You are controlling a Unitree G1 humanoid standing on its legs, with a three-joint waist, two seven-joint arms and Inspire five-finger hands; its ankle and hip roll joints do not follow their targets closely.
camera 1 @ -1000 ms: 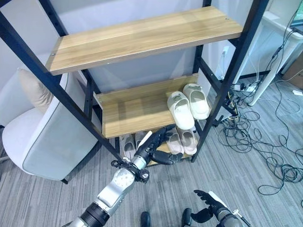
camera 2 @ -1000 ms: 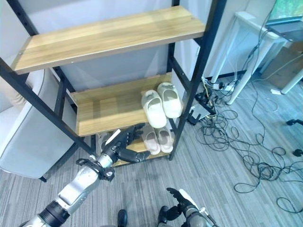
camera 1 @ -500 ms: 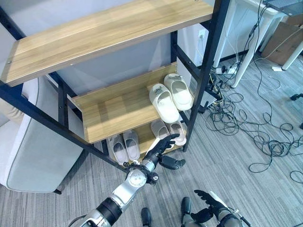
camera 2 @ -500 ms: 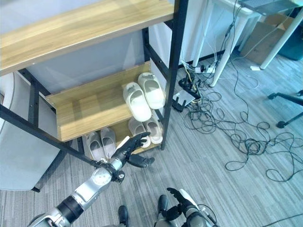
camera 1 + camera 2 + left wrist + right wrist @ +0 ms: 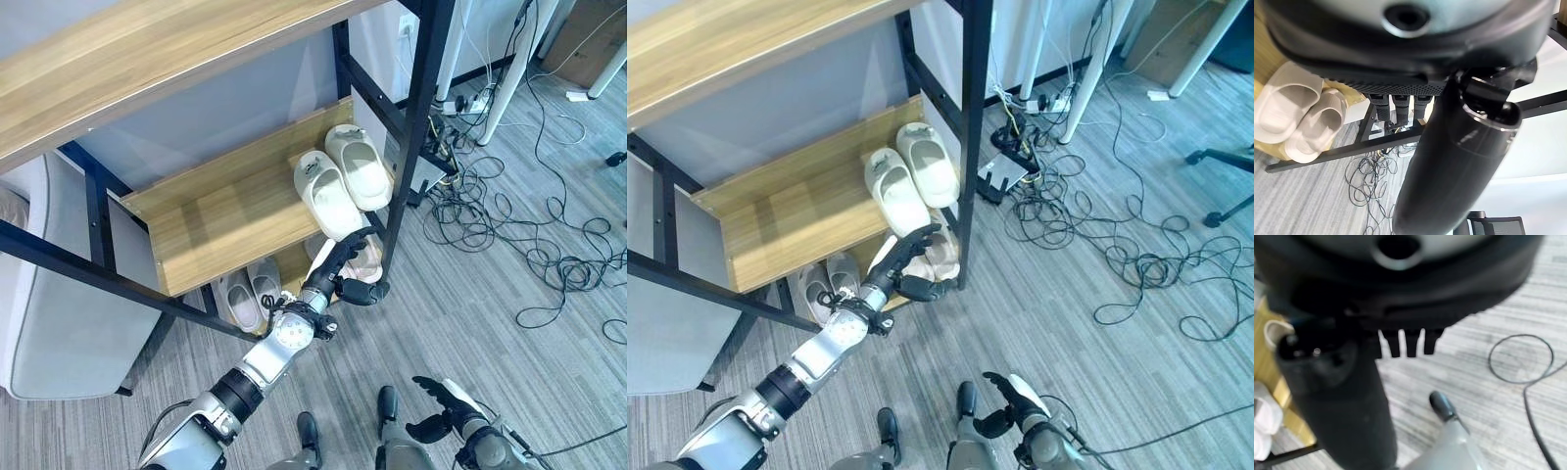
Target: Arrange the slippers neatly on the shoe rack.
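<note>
Your left hand (image 5: 338, 272) is spread wide, fingers straight and thumb out, holding nothing; it hangs in front of the shoe rack (image 5: 201, 220) at the bottom shelf's right end, over the beige slippers (image 5: 1300, 117) there, though you cannot tell if it touches them. Your right hand (image 5: 441, 406) sits low over the grey carpet (image 5: 509, 362), fingers loosely relaxed and empty. You have 3 pairs of slippers: 2 cream slippers (image 5: 343, 186) side by side at the middle shelf's right end, toes toward the wall, 2 beige ones beneath them, and 2 grey slippers (image 5: 250, 294) left of those on the bottom shelf.
</note>
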